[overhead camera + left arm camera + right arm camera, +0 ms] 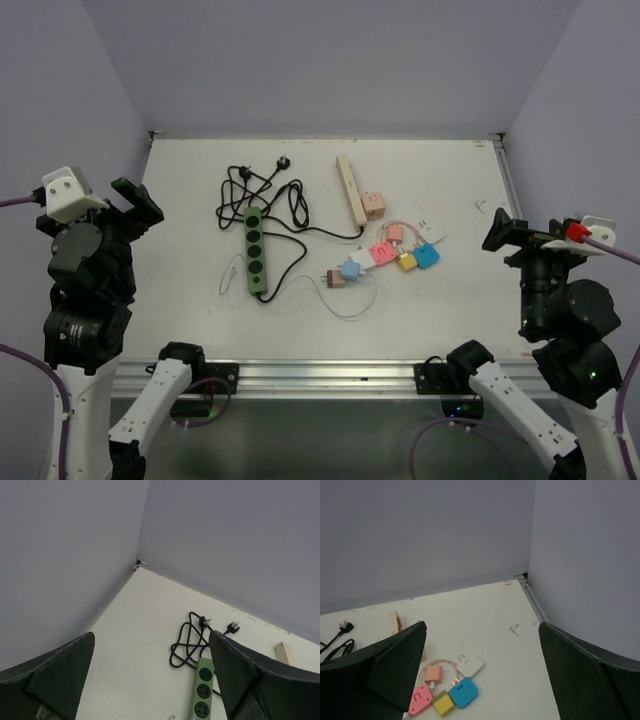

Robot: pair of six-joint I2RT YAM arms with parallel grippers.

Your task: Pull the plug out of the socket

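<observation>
Both arms stand at the sides of the table, well apart from everything on it. The left gripper hangs over the left edge with its jaws spread wide and nothing between them. The right gripper hangs over the right edge, also wide open and empty.

The green power strip lies flat, left of the middle of the table, its long side running from near to far. Its black cord is coiled in loose loops just beyond its far end. From this height I can see that no plug sits in any of its four outlets.

To the right lies a beige strip with a pink block touching its near end. Nearer still is a cluster of small coloured adapters, and beside it a brown plug on a thin pale wire.
</observation>
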